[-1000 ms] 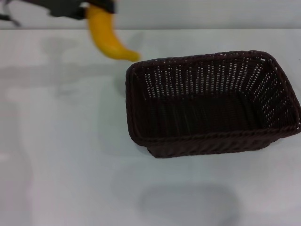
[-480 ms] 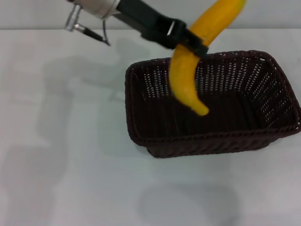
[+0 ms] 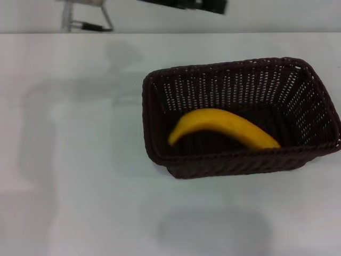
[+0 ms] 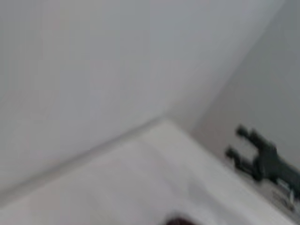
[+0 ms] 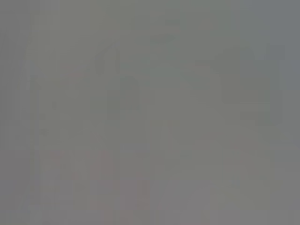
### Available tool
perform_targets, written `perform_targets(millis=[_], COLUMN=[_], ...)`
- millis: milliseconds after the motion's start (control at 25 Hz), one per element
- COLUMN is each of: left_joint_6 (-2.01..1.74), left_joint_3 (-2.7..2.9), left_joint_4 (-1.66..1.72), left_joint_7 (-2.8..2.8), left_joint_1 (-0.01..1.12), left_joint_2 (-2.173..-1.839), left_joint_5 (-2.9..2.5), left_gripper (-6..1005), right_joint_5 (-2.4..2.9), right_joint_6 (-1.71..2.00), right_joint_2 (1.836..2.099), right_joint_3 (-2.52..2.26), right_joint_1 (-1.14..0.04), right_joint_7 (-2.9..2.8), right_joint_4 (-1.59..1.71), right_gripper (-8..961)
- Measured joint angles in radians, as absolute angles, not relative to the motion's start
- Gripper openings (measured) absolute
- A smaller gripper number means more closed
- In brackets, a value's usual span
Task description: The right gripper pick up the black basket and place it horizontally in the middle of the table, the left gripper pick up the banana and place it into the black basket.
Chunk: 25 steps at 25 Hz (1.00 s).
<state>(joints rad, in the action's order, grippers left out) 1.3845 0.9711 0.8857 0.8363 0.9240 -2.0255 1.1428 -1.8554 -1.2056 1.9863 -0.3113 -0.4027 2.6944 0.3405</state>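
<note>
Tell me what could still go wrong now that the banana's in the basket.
The left pincer hangs well clear of the black basket's far rim, so it is unlikely to clip it and shift the basket. The banana leans against the near wall, so a nudge might roll it, though probably not out.

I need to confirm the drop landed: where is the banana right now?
In the head view the banana lies inside the black basket, along its near wall, on the right half of the table.
</note>
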Motion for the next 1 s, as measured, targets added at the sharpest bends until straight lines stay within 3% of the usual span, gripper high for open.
perform_targets(millis=[200, 520, 720, 1000], left_joint_6=[1.272, 1.279, 1.356, 1.414], left_joint_3=[0.971, 0.971, 0.971, 0.971], left_joint_4=[0.997, 0.824, 0.58, 0.272], left_joint_7=[1.143, 1.806, 2.203, 2.561], left_joint_1=[0.681, 0.321, 0.238, 0.268], left_joint_2=[-2.067, -2.077, -2.078, -2.081], left_joint_5=[1.362, 1.927, 2.22, 2.471], left_gripper=[894, 884, 883, 884], right_joint_5=[-1.898, -1.962, -2.014, -2.008], right_joint_6=[-1.298, -1.412, -1.405, -1.356], right_joint_2=[2.012, 2.012, 2.013, 2.013], right_joint_3=[-0.308, -0.307, -0.31, -0.319], right_joint_1=[-0.368, -0.333, -0.337, -0.347], right_joint_7=[2.738, 2.774, 2.768, 2.766], right_joint_4=[0.339, 0.234, 0.156, 0.122], right_gripper=[872, 872, 872, 872])
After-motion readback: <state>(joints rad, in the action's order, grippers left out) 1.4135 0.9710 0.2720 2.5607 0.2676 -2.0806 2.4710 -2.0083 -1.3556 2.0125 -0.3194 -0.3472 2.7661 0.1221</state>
